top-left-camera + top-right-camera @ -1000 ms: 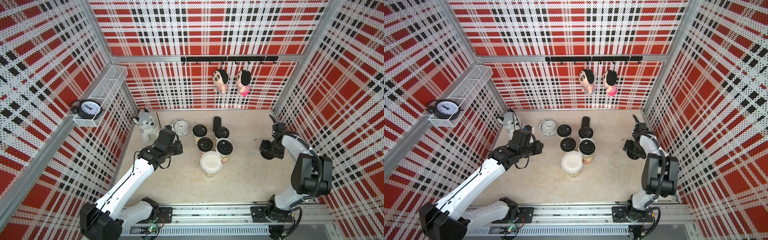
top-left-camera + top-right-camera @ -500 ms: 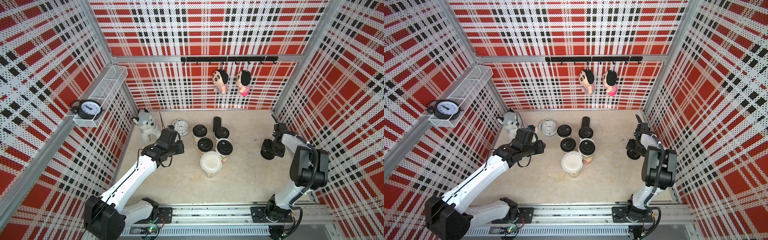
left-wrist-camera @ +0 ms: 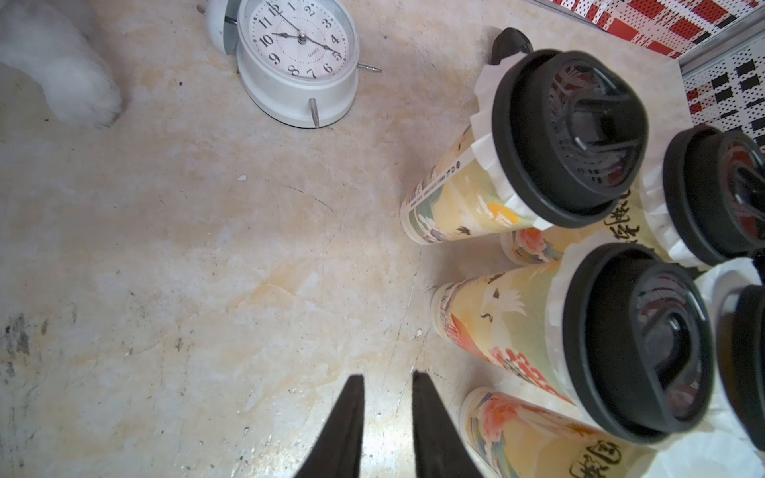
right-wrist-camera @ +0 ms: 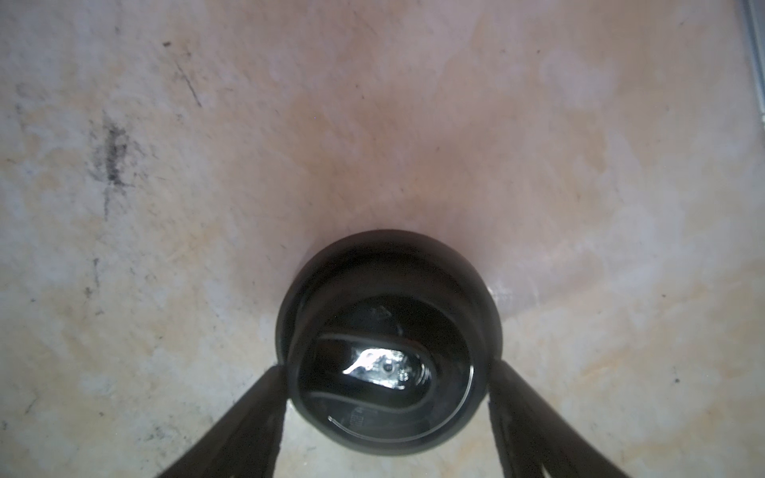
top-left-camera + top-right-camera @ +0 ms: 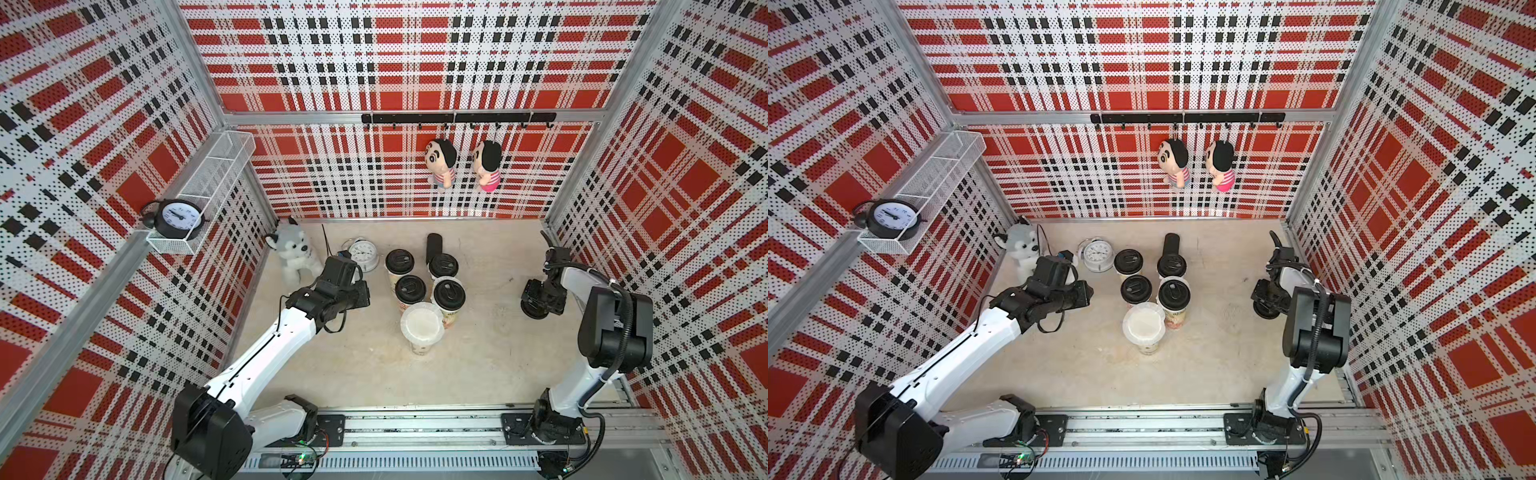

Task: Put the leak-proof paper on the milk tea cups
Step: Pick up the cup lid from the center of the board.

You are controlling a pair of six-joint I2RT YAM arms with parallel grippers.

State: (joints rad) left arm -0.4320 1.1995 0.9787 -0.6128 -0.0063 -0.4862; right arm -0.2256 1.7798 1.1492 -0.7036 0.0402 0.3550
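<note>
Paper (image 5: 422,325) covers the unlidded front cup (image 5: 419,348); four cups (image 3: 467,198) behind it are capped over theirs, so lidding looks in hand. Right gripper (image 4: 386,366), well right of front cup, straddles a loose lid (image 4: 389,289) on the table (image 4: 207,165), jaws wide at its rim; grip cannot be told. Left gripper (image 3: 387,374), left of front cup, jaws narrowly apart, empty. Next: pinch, lift, centre lid over paper without shifting it.

Five cups (image 3: 459,198), five lids (image 5: 400,262), seemingly five paper sheets (image 5: 422,325), two clocks (image 5: 363,252), three plushies (image 5: 291,249), one cylinder (image 5: 433,245).
</note>
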